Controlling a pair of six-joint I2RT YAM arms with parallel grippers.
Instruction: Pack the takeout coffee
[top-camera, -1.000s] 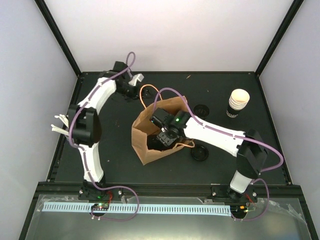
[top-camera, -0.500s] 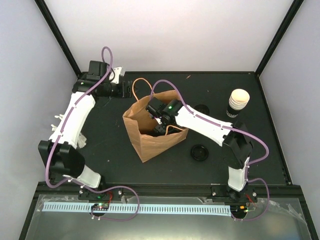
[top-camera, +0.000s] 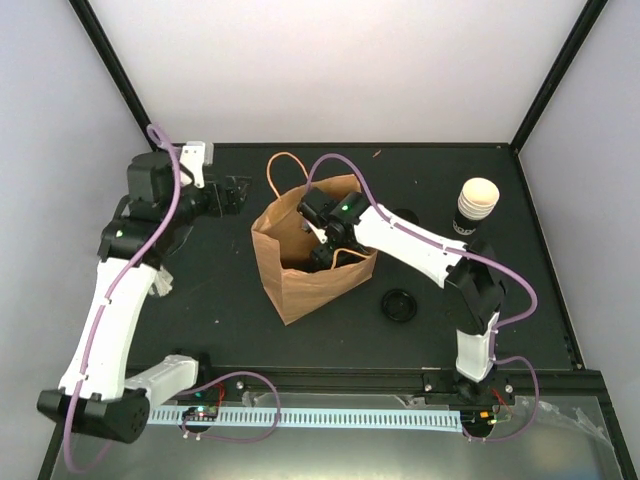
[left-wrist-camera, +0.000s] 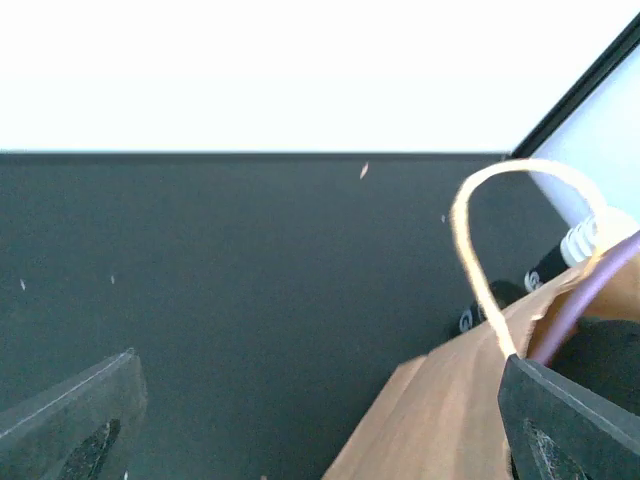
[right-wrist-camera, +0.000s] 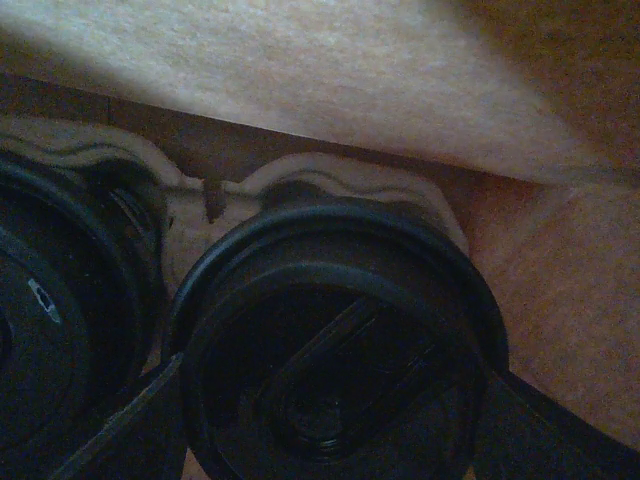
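The brown paper bag (top-camera: 300, 280) stands mid-table, its orange handle (top-camera: 278, 166) looped up at the back. My right gripper (top-camera: 326, 246) reaches down into it. In the right wrist view the takeout coffee (right-wrist-camera: 335, 365), a black cup under a black lid, fills the space between my fingers (right-wrist-camera: 125, 430), which press its rim on both sides. It sits in a pulp carrier (right-wrist-camera: 300, 175) beside a second lidded cup (right-wrist-camera: 45, 330). My left gripper (top-camera: 236, 195) hangs open just left of the bag; the bag's corner (left-wrist-camera: 450, 420) and handle (left-wrist-camera: 478, 230) lie near its right finger (left-wrist-camera: 570, 420).
A nested stack of black cups with a cream inside (top-camera: 477, 207) stands at the back right. One loose black lid (top-camera: 400, 305) lies right of the bag, another (top-camera: 405, 218) behind the right arm. Black frame posts border the table's back corners.
The left gripper has drawn back leftward from the bag's handle, its arm rising. The bag has shifted back and left and stands straighter, with the right gripper still inside.
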